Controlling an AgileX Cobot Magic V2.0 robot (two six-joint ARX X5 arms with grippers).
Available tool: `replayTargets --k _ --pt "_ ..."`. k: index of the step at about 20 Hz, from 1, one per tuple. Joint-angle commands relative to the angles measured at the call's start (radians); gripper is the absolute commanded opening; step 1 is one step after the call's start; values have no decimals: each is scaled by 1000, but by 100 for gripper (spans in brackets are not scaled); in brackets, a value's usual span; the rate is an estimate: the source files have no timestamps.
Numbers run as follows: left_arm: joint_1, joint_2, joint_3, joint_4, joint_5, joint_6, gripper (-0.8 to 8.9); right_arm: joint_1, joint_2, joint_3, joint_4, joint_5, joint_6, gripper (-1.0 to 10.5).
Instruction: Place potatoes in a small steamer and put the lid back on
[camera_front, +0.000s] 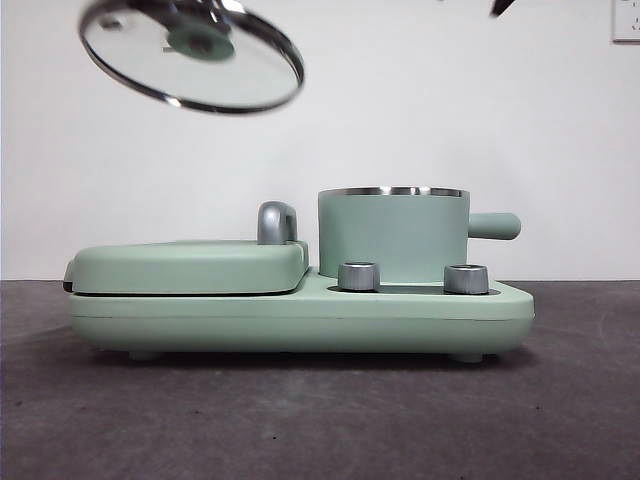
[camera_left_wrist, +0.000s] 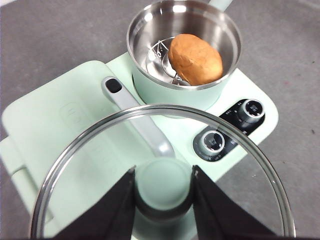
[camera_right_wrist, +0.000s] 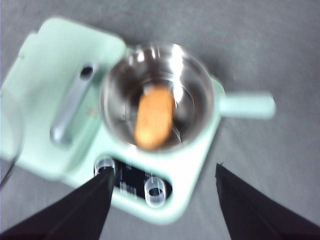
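above the flat side of the mint-green cooker base (camera_front: 300, 320), high over the grey bench (camera_front: 320, 420), the left end effector (camera_left_wrist: 163, 187) pinches the mint-green knob of the lid (camera_left_wrist: 160, 150) between its two black jaws, one on each side of the knob. in the front view the lid (camera_front: 190, 55) hangs tilted near the top left, its steel rim and clear glass showing from below, well apart from the small steamer (camera_front: 393, 235). the small steamer sits on the right part of the base, steel rim uncovered, its stubby green side handle (camera_front: 493, 226) pointing right. the potato (camera_left_wrist: 195, 59) lies inside the steamer on a steel rack, orange-brown and oblong; the right wrist view shows the potato (camera_right_wrist: 154, 117) in the pot too, though that picture is blurred. the flat griddle cover (camera_front: 190, 265) with its chrome handle (camera_front: 277, 222) lies closed beside the steamer. two steel knobs (camera_front: 359, 276) stand on the base in front of the pot; in the left wrist view they sit on a black panel (camera_left_wrist: 230, 127) with small white marks too fine to read. no brand name or legible writing shows anywhere. the right end effector (camera_right_wrist: 162, 200) hangs above the cooker with its jaws spread wide and nothing between them. a white wall plate (camera_front: 626, 20) shows at the top right corner of the front view.
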Motion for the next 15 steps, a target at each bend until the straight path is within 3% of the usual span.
replayTargets --k 1,4,10,15 --pt "-6 47 21 82 2 16 8 4 -108 -128 -76 10 -13 319" --pt "-8 92 21 185 6 3 8 4 -308 -340 -73 61 -13 319" --pt "-40 156 21 394 60 -51 8 6 -772 -719 45 -5 33 319" --pt "-68 275 21 583 60 -47 8 6 -1081 -903 93 -5 38 319"
